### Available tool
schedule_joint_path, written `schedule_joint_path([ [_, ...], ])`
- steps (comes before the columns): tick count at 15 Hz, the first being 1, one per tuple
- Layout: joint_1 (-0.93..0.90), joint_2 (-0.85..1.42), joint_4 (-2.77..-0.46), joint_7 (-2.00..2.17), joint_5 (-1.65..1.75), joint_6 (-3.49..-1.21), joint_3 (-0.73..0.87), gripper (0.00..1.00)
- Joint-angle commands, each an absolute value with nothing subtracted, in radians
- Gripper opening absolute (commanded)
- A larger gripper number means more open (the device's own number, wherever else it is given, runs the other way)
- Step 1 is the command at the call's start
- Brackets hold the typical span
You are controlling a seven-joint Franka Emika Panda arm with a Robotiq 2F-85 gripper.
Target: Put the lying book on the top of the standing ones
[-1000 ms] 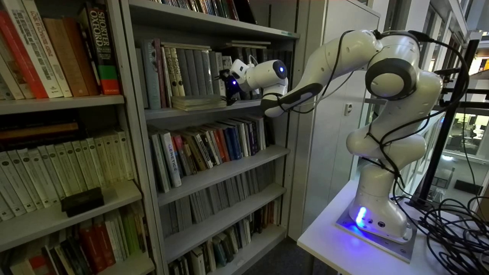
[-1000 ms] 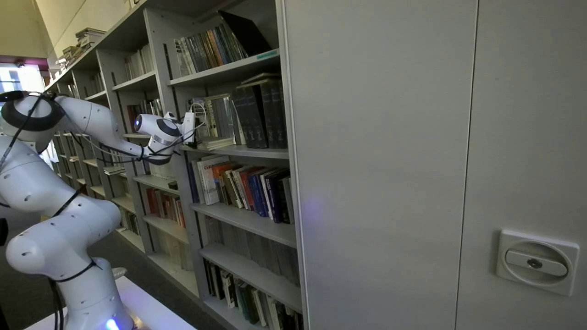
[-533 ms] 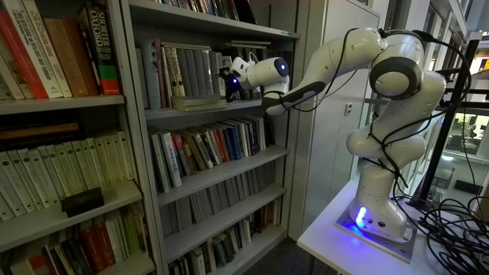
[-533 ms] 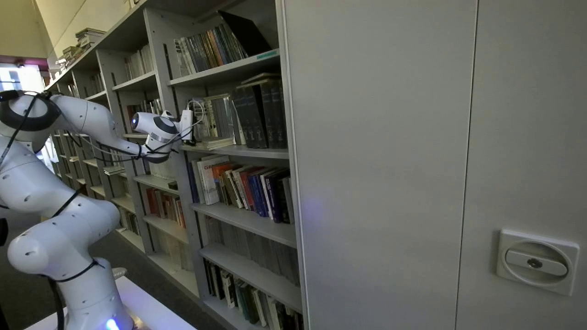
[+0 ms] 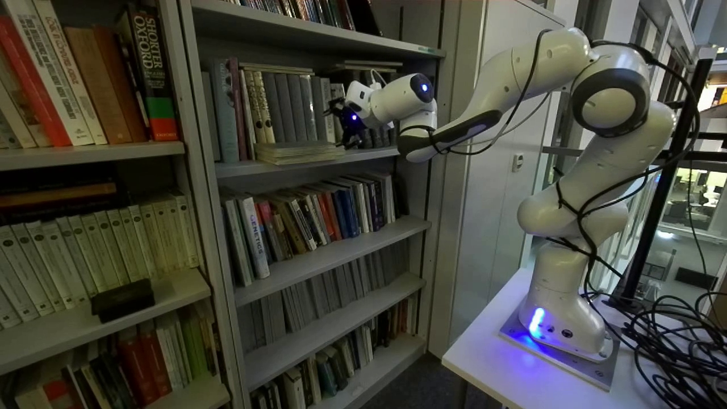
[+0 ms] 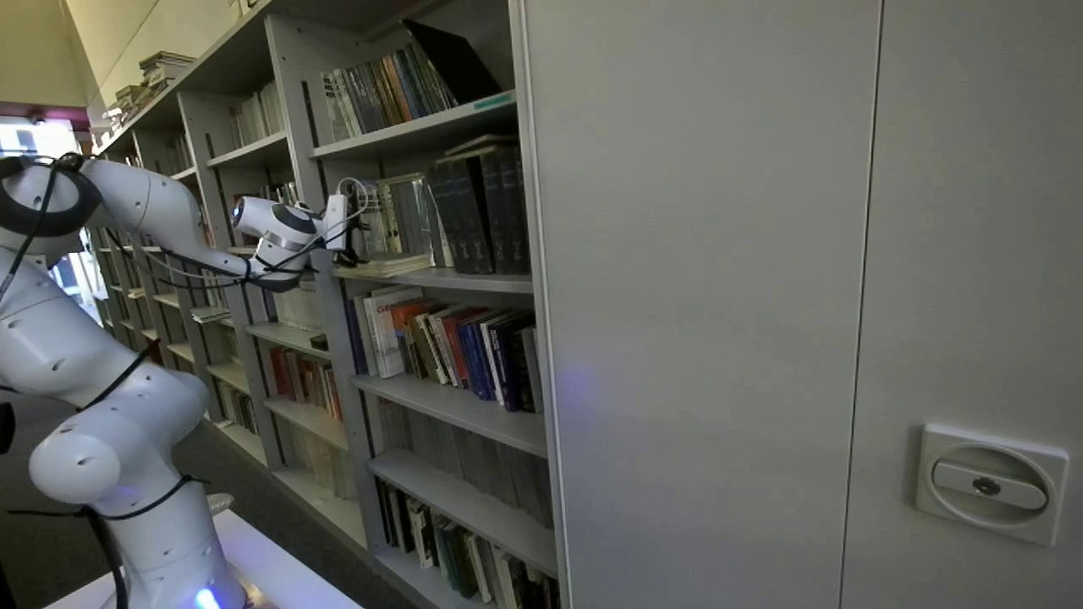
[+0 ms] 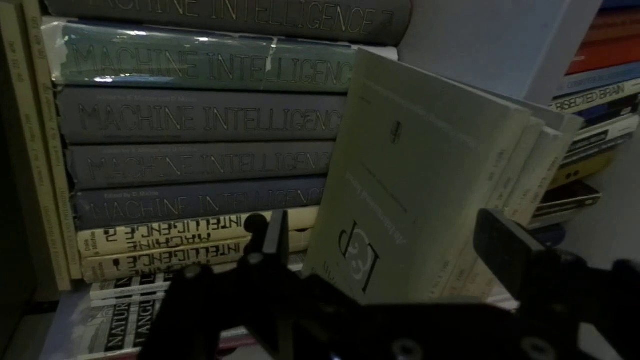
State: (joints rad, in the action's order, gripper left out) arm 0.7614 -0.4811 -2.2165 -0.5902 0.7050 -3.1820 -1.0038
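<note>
1. two jaws stand spread wide apart, one above the other, with clear space between their tips.
2. the lying book (image 7: 400, 180), pale with a dark emblem on its cover, is ahead of the jaws; the wrist view shows it between them, beyond the tips.
3. it is the topmost of a low stack (image 5: 298, 153), which in an exterior view is just beside the jaws and slightly lower; whether the lower jaw touches the stack, i cannot tell.
4. the standing books (image 7: 200, 125) are farther ahead of the jaws, behind the stack; several grey spines and a glossy greenish one read "machine intelligence".
5. higher than the jaws, thin pale volumes (image 7: 32, 140) lie across the tops of the standing books.
6. the shelf (image 5: 238, 170) under the stack runs lower than the jaws; further below stands a colourful row (image 5: 318, 216).
7. in an exterior view, dark volumes (image 6: 457, 216) stand to the right of the jaws.
8. the white arm (image 5: 619, 156) reaches to the jaws from a tabletop (image 5: 483, 352), lower than them and well apart.
</note>
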Motion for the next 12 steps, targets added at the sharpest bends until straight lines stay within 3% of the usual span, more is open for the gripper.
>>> schedule_joint_path([
  [1, 0.587, -0.36, -2.222, -0.711, 0.749, -3.09, -0.889, 1.0],
  [10, 0.375, -0.293, -2.218, -0.893, 0.616, -2.928, -0.729, 1.0],
  [11, 0.264, -0.261, -2.206, -0.83, 0.707, -2.894, -0.626, 0.99],
  [12, 0.227, -0.261, -2.208, -0.836, 0.707, -2.88, -0.591, 0.74],
])
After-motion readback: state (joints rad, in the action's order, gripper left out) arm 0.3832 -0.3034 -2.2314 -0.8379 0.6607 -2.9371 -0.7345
